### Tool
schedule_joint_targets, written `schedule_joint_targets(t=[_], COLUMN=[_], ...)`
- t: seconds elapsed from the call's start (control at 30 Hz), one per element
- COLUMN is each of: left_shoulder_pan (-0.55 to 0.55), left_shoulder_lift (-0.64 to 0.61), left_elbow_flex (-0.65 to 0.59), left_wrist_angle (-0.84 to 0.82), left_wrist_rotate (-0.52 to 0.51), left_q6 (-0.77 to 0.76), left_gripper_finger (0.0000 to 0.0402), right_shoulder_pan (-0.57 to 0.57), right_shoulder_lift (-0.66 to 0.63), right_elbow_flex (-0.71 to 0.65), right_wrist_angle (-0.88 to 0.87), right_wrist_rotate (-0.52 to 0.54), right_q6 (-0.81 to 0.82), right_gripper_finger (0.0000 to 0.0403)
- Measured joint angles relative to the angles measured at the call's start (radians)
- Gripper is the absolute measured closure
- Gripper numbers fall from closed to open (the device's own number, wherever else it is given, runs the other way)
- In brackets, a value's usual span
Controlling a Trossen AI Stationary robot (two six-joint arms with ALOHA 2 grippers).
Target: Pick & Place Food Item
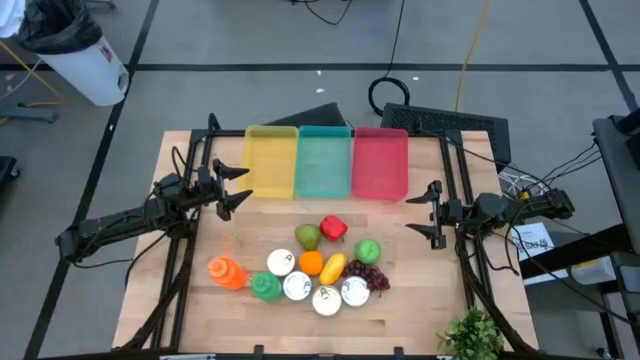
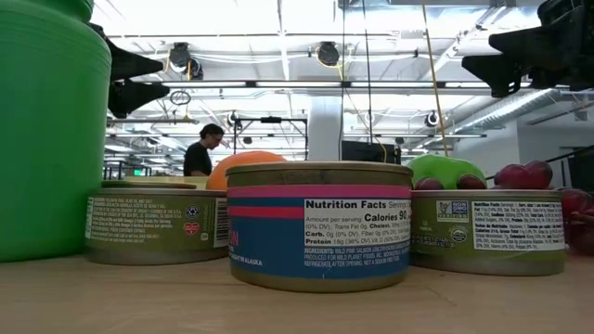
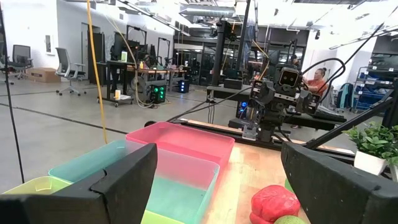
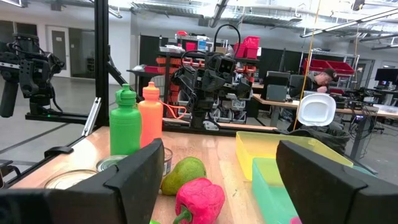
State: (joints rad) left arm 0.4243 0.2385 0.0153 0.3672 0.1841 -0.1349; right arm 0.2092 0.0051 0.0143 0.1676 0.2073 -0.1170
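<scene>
A cluster of food items lies on the table's near middle: a red pepper (image 1: pixel 333 228), a green pear (image 1: pixel 308 236), an orange (image 1: pixel 311 262), a yellow item (image 1: pixel 332 267), a green apple (image 1: pixel 368 250), grapes (image 1: pixel 372 276), several cans (image 1: pixel 327 298), an orange bottle (image 1: pixel 226 272) and a green bottle (image 1: pixel 265 287). My left gripper (image 1: pixel 238 187) hovers open at the left, beside the yellow bin (image 1: pixel 271 161). My right gripper (image 1: pixel 424 214) hovers open at the right, near the red bin (image 1: pixel 380 162). Neither touches anything.
Three bins stand side by side at the far edge: yellow, teal (image 1: pixel 324 161) and red. A keyboard (image 1: pixel 445 122) lies beyond the table. A potted plant (image 1: pixel 470 335) sits at the near right corner. People work in the room behind.
</scene>
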Motion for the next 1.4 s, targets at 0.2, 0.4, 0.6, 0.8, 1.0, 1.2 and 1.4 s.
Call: schedule_joint_targets(t=[0.2, 0.4, 0.6, 0.8, 1.0, 1.2, 1.4], left_shoulder_pan=[0.000, 0.000, 0.000, 0.000, 0.000, 0.000, 0.000], left_shoulder_lift=[0.000, 0.000, 0.000, 0.000, 0.000, 0.000, 0.000], left_elbow_flex=[0.000, 0.000, 0.000, 0.000, 0.000, 0.000, 0.000], left_wrist_angle=[0.000, 0.000, 0.000, 0.000, 0.000, 0.000, 0.000], left_wrist_rotate=[0.000, 0.000, 0.000, 0.000, 0.000, 0.000, 0.000], left_q6=[0.000, 0.000, 0.000, 0.000, 0.000, 0.000, 0.000], left_gripper_finger=[0.0050, 0.0050, 0.0050, 0.0050, 0.0050, 0.0050, 0.0050], right_shoulder_pan=[0.000, 0.000, 0.000, 0.000, 0.000, 0.000, 0.000], right_shoulder_lift=[0.000, 0.000, 0.000, 0.000, 0.000, 0.000, 0.032], right_elbow_flex=[0.000, 0.000, 0.000, 0.000, 0.000, 0.000, 0.000], right_wrist_angle=[0.000, 0.000, 0.000, 0.001, 0.049, 0.126, 0.079], right_wrist_rotate=[0.000, 0.000, 0.000, 0.000, 0.000, 0.016, 0.079], right_q6=[0.000, 0.000, 0.000, 0.001, 0.320, 0.536, 0.666], right_gripper_finger=[0.0110, 0.0110, 0.0110, 0.0110, 0.0110, 0.0110, 0.0110])
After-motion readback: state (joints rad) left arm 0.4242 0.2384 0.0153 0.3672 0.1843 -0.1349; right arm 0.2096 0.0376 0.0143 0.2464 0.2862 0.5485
